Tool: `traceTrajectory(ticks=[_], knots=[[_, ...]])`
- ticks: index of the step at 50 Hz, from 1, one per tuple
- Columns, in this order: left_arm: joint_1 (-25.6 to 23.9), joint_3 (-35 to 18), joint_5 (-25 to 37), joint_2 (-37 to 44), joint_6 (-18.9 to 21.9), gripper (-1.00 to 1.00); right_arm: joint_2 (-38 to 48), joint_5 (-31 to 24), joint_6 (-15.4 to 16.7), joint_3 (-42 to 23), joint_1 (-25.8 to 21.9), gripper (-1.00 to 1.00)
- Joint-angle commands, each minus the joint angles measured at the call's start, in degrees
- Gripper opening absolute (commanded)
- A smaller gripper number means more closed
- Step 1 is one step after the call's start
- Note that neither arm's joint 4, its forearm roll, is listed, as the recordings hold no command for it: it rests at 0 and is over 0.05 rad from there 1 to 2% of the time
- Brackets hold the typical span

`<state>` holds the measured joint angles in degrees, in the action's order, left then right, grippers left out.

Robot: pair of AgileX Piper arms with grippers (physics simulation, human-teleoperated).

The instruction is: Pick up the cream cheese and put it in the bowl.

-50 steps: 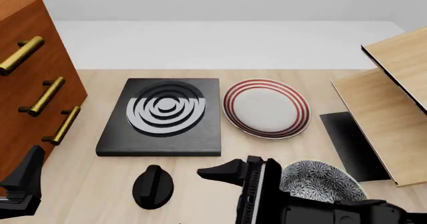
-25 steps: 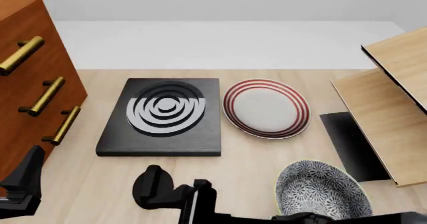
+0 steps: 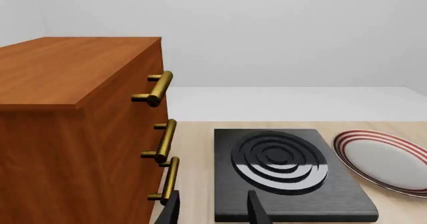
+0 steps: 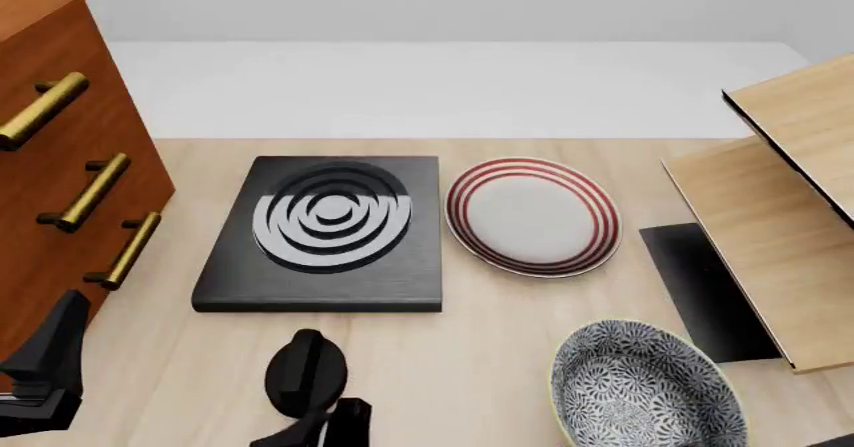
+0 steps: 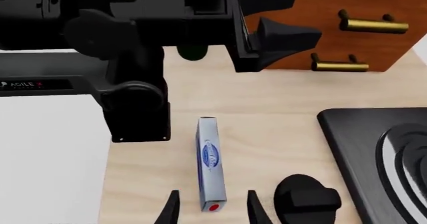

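**A:** What changed in the front view over the last second?

**B:** The right arm, which a second earlier had stood in front of the bowl (image 4: 646,387) and hidden part of it, swept left along the near edge. Only the tips of the right gripper (image 4: 324,425) remained in that view, just on the near side of the black knob (image 4: 307,368). The bowl was now fully uncovered and held nothing.

**A:** Where was the cream cheese?

**B:** It did not appear in the front view. The right wrist view showed the cream cheese (image 5: 209,163) lying on the wooden table (image 5: 267,114), narrow end toward the right gripper (image 5: 210,208), beside the black knob (image 5: 305,199) and apart from it.

**A:** And the jaws?

**B:** The right fingers stood apart, one on each side of the box's near end, with a gap visible on both sides; nothing was gripped. The left gripper (image 3: 213,211) hung open and unladen near the drawer cabinet (image 3: 73,134), facing the stove plate (image 3: 283,171).

**A:** What did this imply for the task?

**B:** Judged from these views, the arm had shifted from the bowl side to line up on the box. Descent, closure and the carry to the bowl were all still to be done.
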<state>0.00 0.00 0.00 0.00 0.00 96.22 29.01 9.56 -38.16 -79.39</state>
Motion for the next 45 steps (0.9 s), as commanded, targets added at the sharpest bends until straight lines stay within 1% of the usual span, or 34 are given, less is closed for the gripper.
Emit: traceTrajectory(ticks=[1,5,6,22,26,32,34,37,45], knots=[[0.0,0.0,0.0,0.0,0.0,1.00,4.0,1.9,-0.9,-1.2,0.0,1.00],[0.0,0.0,0.0,0.0,0.0,1.00,5.2,2.6,-1.3,-1.5,0.0,1.00],[0.0,0.0,0.0,0.0,0.0,1.00,7.6,3.9,-2.1,-2.1,0.1,1.00],[0.0,0.0,0.0,0.0,0.0,1.00,13.8,6.1,-2.6,-4.3,0.8,1.00],[0.0,0.0,0.0,0.0,0.0,1.00,16.4,7.0,-3.4,-5.5,0.7,1.00],[0.0,0.0,0.0,0.0,0.0,1.00,17.7,7.3,-3.7,-6.1,0.6,1.00],[0.0,0.0,0.0,0.0,0.0,1.00,18.7,7.5,-4.4,-6.8,0.3,1.00],[0.0,0.0,0.0,0.0,0.0,1.00,19.7,7.8,-4.7,-7.3,0.1,1.00],[0.0,0.0,0.0,0.0,0.0,1.00,20.8,8.0,-4.9,-8.0,0.5,1.00]])
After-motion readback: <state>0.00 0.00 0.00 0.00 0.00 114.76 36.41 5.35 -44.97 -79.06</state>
